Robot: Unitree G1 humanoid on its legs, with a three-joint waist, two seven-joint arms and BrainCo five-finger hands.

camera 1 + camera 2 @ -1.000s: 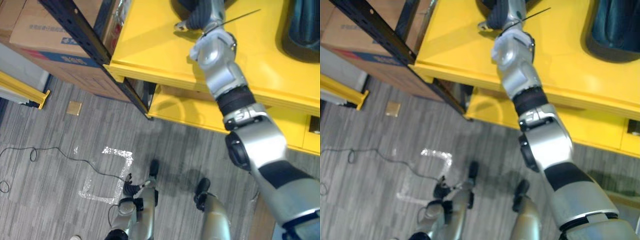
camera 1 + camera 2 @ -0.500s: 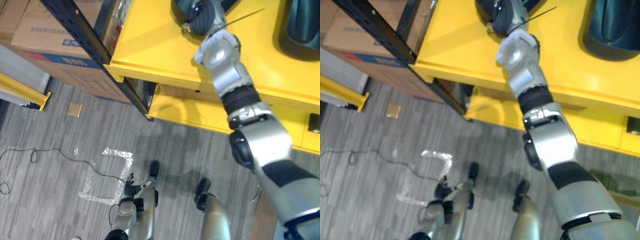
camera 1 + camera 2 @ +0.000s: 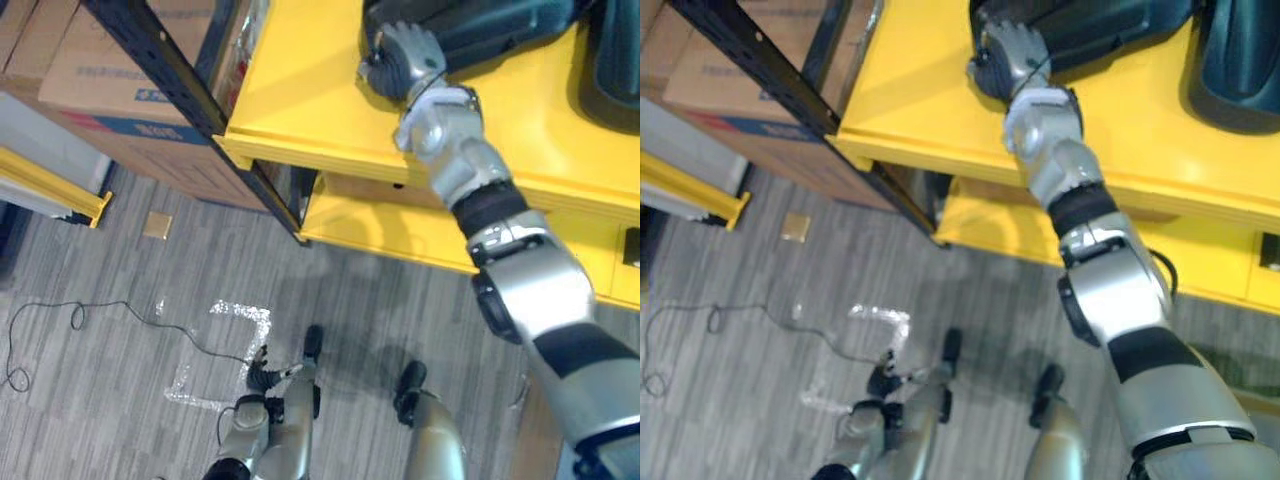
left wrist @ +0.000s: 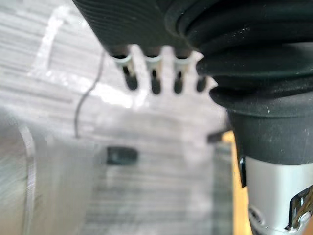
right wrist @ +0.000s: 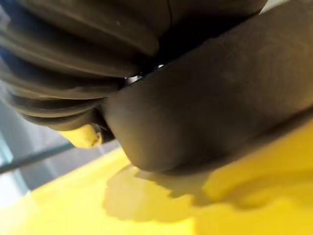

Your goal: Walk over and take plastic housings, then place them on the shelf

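A dark plastic housing [image 3: 490,30] lies on the yellow table [image 3: 300,90], near its front edge. My right hand [image 3: 400,55] reaches up over that edge and is shut on the housing's near left end, fingers curled over its rim. From the right wrist, the housing [image 5: 205,107] bulks dark right against the hand, just above the yellow top. A second dark housing [image 3: 615,60] sits further right on the table. My left hand [image 3: 262,378] hangs low above the floor, its fingers [image 4: 154,78] straight and holding nothing.
A black rack post [image 3: 180,80] with cardboard boxes [image 3: 90,70] stands left of the table. A lower yellow shelf [image 3: 380,220] sits under the tabletop. A yellow rail [image 3: 50,185] and a taped square [image 3: 225,345] mark the grey floor.
My right hand has moved lower and back toward the table's front edge and curled its fingers round the housing's end. The whole picture has shifted a little. The left hand has not moved.
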